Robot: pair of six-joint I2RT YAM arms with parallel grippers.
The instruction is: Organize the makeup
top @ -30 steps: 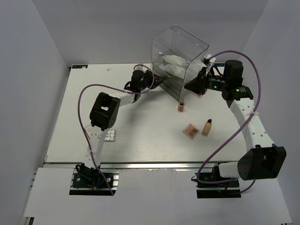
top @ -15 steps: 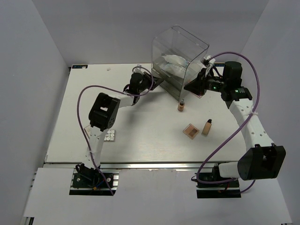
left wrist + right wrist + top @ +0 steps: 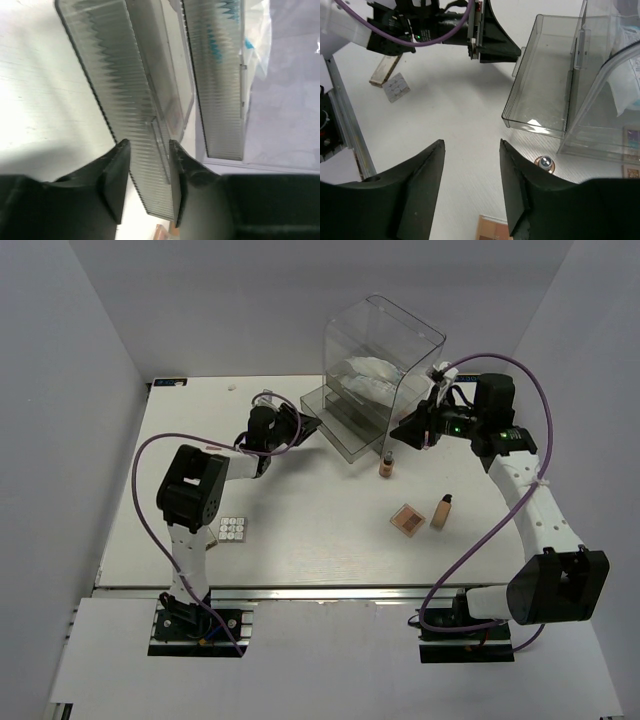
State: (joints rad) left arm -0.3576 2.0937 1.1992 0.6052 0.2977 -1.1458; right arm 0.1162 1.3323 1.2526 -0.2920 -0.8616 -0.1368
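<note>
The white-and-blue packets [image 3: 370,375] lie heaped inside the clear box [image 3: 415,345] at the upper middle of the overhead view, in its tall open upper part above the drawers; the left wrist view shows their blue print through the wall in its upper right corner. Just below the box's near corner an upright foundation bottle [image 3: 386,466] stands on the table [image 3: 180,470], seen cap-on from above in the right wrist view [image 3: 545,162]. Lower right of it a second foundation bottle [image 3: 441,511] lies on its side, with a peach palette [image 3: 405,518] flat just beside it on the left, the two close but apart. Well away, at lower left by the left arm, sits the white grid palette [image 3: 232,529]. From the box's left face a grey drawer [image 3: 335,412] stands drawn out toward the left of the frame, farther than the second drawer [image 3: 220,75] beside it. The left gripper [image 3: 300,426] is letting go of the drawn drawer's ribbed front, one finger on each side of it at the handle tab. The right gripper [image 3: 470,190] hangs released beside the box's right side, fingers wide apart with only bare table between them.
</note>
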